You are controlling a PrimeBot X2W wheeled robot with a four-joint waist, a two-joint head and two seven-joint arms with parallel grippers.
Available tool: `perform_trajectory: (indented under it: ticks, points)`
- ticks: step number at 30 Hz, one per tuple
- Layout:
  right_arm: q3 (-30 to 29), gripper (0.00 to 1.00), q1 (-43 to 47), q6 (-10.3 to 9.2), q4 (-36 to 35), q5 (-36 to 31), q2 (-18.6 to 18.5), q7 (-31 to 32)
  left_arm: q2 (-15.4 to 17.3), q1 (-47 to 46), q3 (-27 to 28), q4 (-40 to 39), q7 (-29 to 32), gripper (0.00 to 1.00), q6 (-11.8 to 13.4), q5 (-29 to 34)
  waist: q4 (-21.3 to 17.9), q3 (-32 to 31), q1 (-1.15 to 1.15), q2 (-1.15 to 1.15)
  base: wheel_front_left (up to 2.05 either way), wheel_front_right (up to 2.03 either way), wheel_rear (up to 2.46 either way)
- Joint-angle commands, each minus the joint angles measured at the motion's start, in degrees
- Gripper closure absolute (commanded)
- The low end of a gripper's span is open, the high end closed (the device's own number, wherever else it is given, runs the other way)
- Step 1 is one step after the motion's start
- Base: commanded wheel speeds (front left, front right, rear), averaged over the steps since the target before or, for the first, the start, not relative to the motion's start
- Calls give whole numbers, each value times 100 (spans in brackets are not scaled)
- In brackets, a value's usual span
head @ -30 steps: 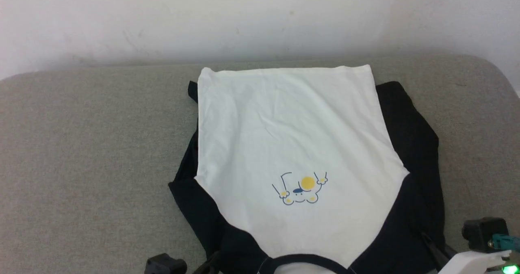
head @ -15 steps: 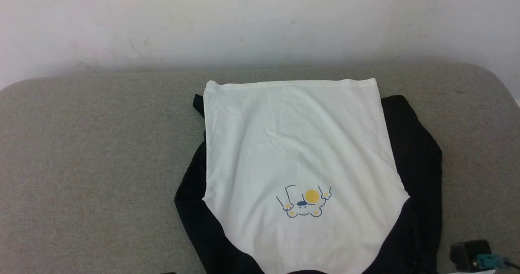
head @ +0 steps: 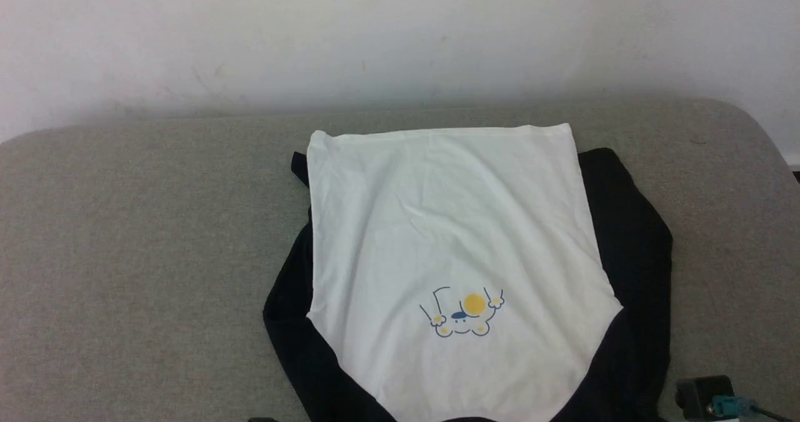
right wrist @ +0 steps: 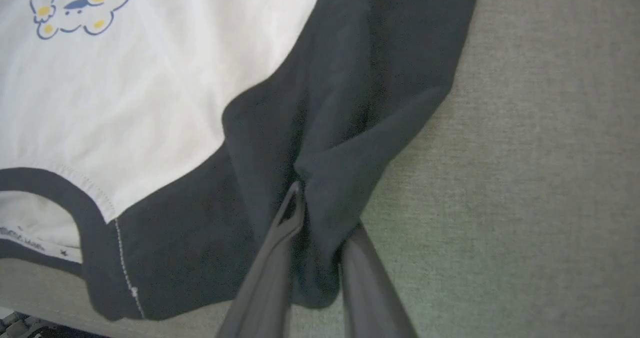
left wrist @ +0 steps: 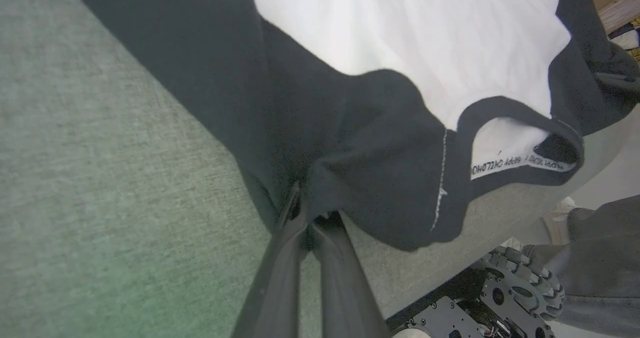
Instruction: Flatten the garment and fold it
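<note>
A pale wall (head: 400, 28) fills the 12 o'clock side of my head view, and below it the grey upholstered surface (head: 137, 253) carries the work. The garment (head: 450, 234), a white T-shirt, lies chest-up in the middle of that surface. Its hem is at 12 o'clock and its collar is at 6 o'clock, at the near edge closest to me, so both shoulders are within my reach. The body panel looks mostly smooth with a few shallow creases, so I judge the flattening to be nearly done and the folding not begun. The black sleeves are tucked close along the body at 8 o'clock (head: 290, 309) and 3 o'clock (head: 631, 234). My left end effector (left wrist: 306, 213) is pressed together on a pinch of black shoulder cloth, which puckers towards it, probably to draw that side taut. My right end effector (right wrist: 322, 213) has a wad of black sleeve cloth between fingers standing slightly apart; I cannot tell whether it is gripping or letting go. The black neckband (left wrist: 515, 107) gapes open at the edge, and the small yellow-and-blue drawing (head: 462, 312) sits at 6 o'clock on the chest.
</note>
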Motion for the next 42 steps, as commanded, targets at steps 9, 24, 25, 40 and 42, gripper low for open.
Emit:
perform_trajectory:
  ticks: [9, 24, 25, 40, 42]
  points:
    - [-448, 0, 216, -4, -527, 285, 73, 41, -105, 428, 653, -490, -447, 0, 233, -707, -12, -94, 0, 0, 0, 0, 0]
    - [-1374, 0, 125, -4, -2384, -832, 523, -1821, -162, 589, 1896, -2453, -1955, 0, 1491, 722, 27, -125, 0, 0, 0, 0, 0]
    - [-1356, 0, 103, -4, -2353, -935, 528, -1983, -213, 546, 1939, -2516, -1964, 0, 1522, 1007, 31, -103, 0, 0, 0, 0, 0]
    - [-1166, 0, 10, -4, -1539, -1039, 538, -3082, -1271, 754, 2318, -2369, -1972, 0, 1113, 2557, 69, 44, 0, 0, 0, 0, 0]
    - [-1138, 0, -53, -4, -1534, -1022, 538, -3106, -1289, 700, 2431, -2416, -1972, 0, 1033, 2642, 53, 84, 0, 0, 0, 0, 0]
